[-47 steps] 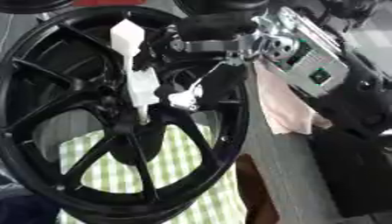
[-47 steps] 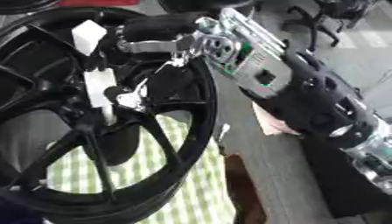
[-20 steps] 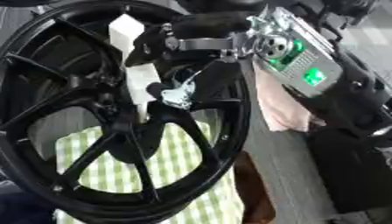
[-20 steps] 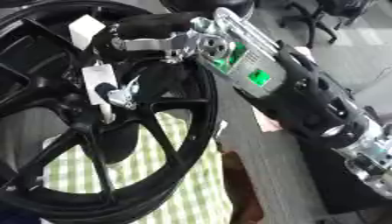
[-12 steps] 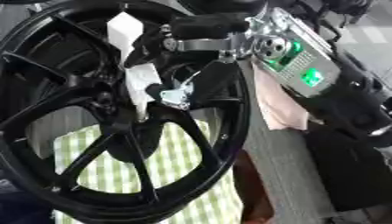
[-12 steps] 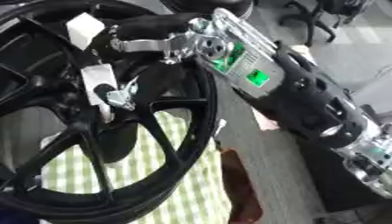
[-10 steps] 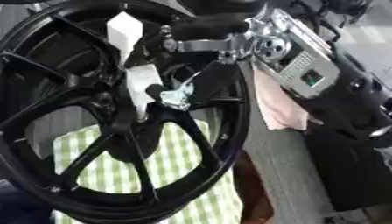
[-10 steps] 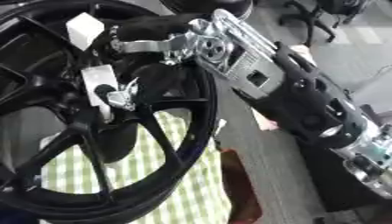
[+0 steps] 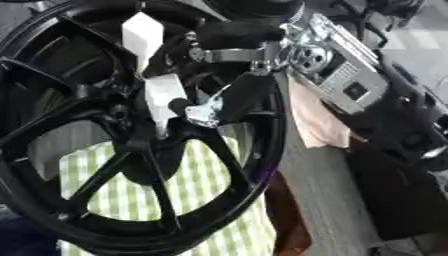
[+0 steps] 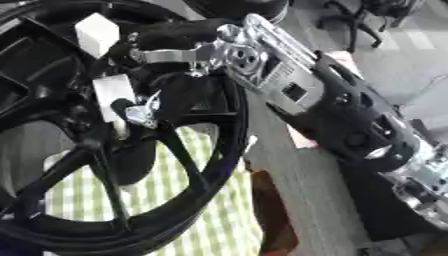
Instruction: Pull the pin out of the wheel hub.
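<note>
The black wheel [image 9: 131, 165] lies over a checked cloth [image 9: 201, 200] on the desk. At its hub, the white pin [image 9: 162, 97] sits pinched in the right hand's [image 9: 223, 95] fingers. Drawing straight along the pin's axis should avoid jamming.

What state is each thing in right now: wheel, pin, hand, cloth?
Wheel: black, lying flat on its side over the cloth.
Pin: white, at the hub, right hand's fingers curled on it.
Right hand: reaching in from the right, shut on the pin.
Checked cloth: green and white, lying flat under the wheel.
Left hand: not in view.
</note>
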Robot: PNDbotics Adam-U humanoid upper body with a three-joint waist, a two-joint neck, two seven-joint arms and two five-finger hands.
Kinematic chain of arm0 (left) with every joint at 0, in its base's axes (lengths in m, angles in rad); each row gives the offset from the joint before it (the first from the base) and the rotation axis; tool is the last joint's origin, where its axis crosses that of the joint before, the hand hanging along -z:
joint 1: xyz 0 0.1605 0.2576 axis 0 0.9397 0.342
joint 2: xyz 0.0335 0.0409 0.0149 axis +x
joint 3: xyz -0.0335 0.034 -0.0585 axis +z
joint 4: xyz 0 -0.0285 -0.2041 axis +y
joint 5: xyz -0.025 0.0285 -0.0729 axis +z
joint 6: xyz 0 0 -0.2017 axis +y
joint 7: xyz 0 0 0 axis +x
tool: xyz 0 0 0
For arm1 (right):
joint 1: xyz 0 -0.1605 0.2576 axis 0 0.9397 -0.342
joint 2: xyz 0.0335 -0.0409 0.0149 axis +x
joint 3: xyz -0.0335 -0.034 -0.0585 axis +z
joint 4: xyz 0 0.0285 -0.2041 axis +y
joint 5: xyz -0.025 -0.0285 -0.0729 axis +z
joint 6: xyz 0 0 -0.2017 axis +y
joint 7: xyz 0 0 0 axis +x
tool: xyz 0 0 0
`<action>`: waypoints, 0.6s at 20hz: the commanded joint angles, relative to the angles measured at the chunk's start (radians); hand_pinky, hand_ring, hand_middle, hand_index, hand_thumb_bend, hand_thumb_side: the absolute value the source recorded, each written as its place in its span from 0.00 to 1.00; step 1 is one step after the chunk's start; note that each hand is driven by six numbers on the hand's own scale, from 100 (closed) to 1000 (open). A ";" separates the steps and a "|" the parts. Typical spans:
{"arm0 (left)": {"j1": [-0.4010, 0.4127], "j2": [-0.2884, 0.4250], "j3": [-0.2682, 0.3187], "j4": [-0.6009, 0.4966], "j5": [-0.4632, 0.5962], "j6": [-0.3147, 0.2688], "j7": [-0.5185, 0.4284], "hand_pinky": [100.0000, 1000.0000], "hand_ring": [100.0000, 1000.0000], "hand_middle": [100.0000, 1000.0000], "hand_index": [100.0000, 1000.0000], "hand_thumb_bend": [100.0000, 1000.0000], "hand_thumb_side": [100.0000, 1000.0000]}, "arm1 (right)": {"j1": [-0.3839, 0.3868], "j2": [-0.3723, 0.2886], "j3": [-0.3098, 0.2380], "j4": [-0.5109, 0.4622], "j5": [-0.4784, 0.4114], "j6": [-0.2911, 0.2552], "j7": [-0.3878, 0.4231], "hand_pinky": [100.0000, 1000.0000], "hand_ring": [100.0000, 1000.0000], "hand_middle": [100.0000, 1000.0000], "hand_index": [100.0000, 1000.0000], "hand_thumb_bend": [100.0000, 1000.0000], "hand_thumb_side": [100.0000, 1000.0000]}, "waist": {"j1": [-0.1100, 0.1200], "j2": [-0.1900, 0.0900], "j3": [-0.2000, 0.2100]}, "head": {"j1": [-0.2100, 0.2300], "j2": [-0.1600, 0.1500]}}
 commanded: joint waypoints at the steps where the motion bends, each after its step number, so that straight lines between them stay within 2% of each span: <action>1: -0.008 0.001 0.000 -0.019 -0.004 0.002 -0.002 0.90 0.72 0.58 0.77 0.07 0.72 | -0.005 -0.015 -0.015 -0.012 0.004 0.000 0.007 0.87 0.99 0.76 0.93 0.00 0.67 | 0.005 -0.009 0.002 | -0.003 0.005; 12: -0.010 -0.001 -0.002 -0.019 -0.011 0.002 -0.004 0.91 0.72 0.58 0.77 0.06 0.72 | 0.004 -0.012 -0.018 -0.012 0.004 0.034 0.021 0.86 0.97 0.72 0.92 0.00 0.69 | 0.005 0.002 0.009 | -0.013 0.005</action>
